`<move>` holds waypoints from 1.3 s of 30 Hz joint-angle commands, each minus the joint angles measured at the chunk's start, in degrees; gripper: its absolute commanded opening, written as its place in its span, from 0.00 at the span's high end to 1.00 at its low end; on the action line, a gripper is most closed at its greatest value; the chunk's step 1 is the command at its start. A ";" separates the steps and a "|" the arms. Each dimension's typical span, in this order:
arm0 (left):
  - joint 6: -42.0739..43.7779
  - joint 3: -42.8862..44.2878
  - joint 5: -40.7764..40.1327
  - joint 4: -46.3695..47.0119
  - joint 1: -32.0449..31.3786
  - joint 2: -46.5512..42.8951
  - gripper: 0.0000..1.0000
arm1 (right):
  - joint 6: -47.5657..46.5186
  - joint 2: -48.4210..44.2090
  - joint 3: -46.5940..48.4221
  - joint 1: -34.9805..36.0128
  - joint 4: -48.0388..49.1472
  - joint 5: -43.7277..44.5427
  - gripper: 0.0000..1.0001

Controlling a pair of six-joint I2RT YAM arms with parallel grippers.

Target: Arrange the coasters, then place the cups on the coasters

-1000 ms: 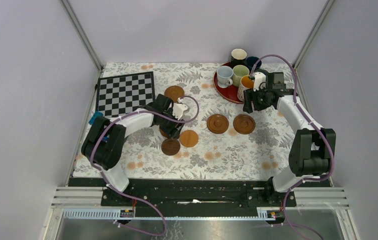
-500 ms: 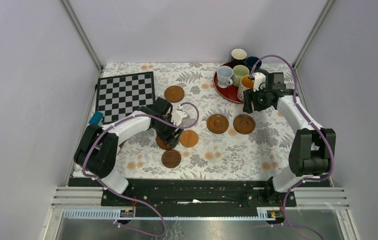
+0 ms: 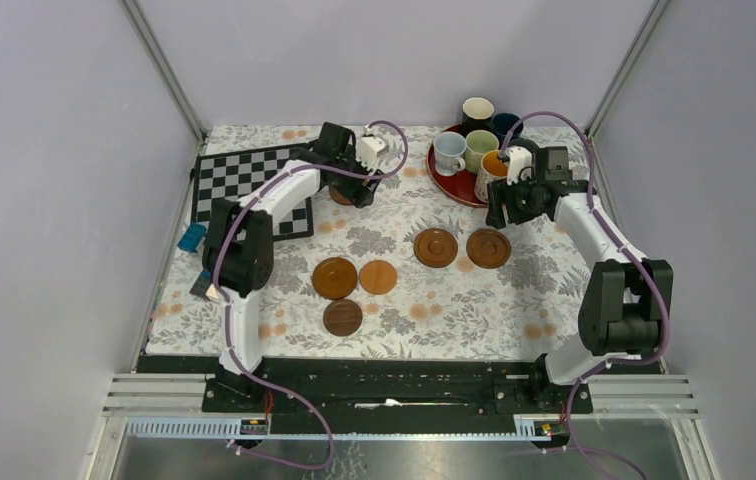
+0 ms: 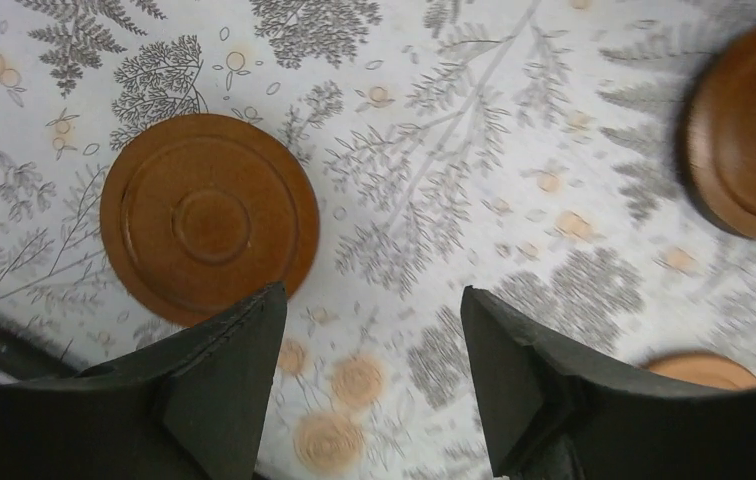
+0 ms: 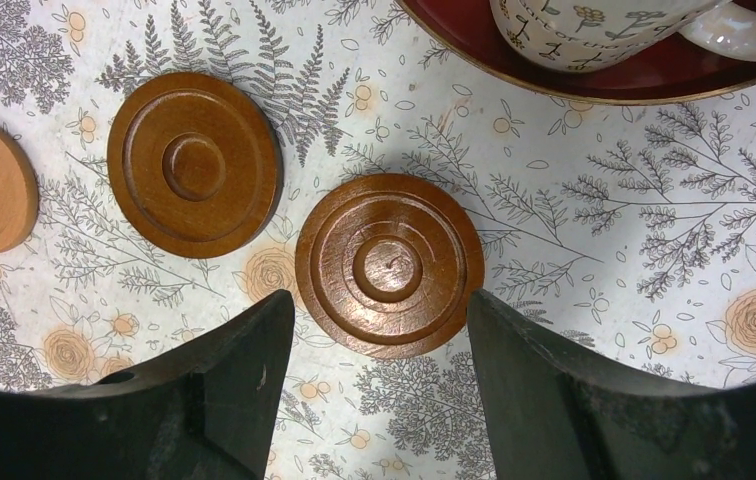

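The job is at an early stage. Five coasters (image 3: 435, 247) show on the cloth: two sit side by side just in front of the red tray (image 3: 444, 181), and three are loosely bunched well to its left, nearer the arms. A sixth seems mostly hidden under the left arm. Every visible mug (image 3: 448, 152) stands on the tray, none on a coaster.

The left gripper (image 4: 369, 300) is spread open and empty, off to the tray's left. The right gripper (image 5: 379, 300) hangs just in front of the tray over one coaster, also open and holding nothing. Tidying the coasters and moving all the mugs remain.
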 commanded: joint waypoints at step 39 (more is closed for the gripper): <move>3.10 -14.96 6.25 -0.01 -6.18 -0.63 0.57 | -0.12 -2.53 -0.55 -0.46 0.95 -1.44 0.29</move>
